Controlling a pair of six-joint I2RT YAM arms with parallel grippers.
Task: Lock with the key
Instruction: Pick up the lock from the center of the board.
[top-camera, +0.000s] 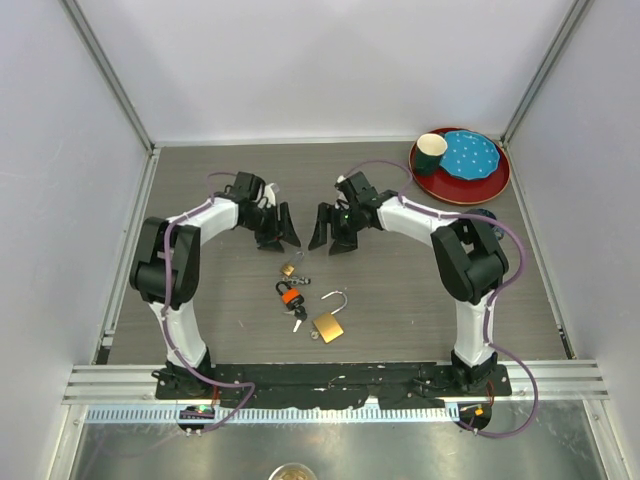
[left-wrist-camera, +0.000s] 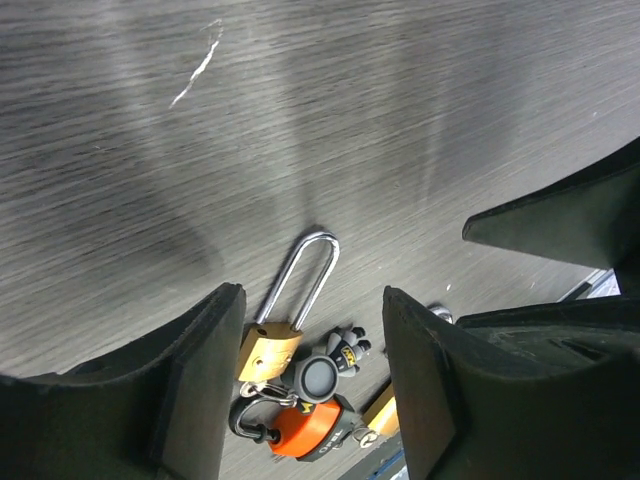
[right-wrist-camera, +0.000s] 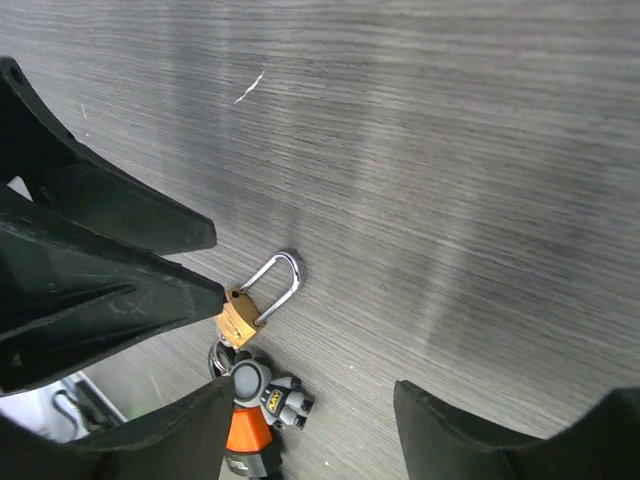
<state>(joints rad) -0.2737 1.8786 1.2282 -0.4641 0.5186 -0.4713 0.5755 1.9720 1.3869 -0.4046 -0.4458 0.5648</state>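
Note:
A small brass padlock (top-camera: 288, 268) with a long shackle lies on the table just in front of both grippers. It is joined to a key bunch (top-camera: 290, 296) that has an orange and black padlock and a grey figure. A larger brass padlock (top-camera: 328, 326) lies nearer, with its shackle swung open. My left gripper (top-camera: 278, 234) hangs open above and behind the small padlock (left-wrist-camera: 266, 354). The grey figure (left-wrist-camera: 325, 376) and the orange padlock (left-wrist-camera: 305, 430) show between its fingers. My right gripper (top-camera: 331, 232) is open too, with the small padlock (right-wrist-camera: 238, 317) to its left. Neither gripper holds anything.
A red plate (top-camera: 492, 186) at the back right carries a blue plate (top-camera: 472, 156) and a dark green cup (top-camera: 431, 152). White walls close in the table on three sides. The two grippers' fingertips point toward each other, a short gap apart.

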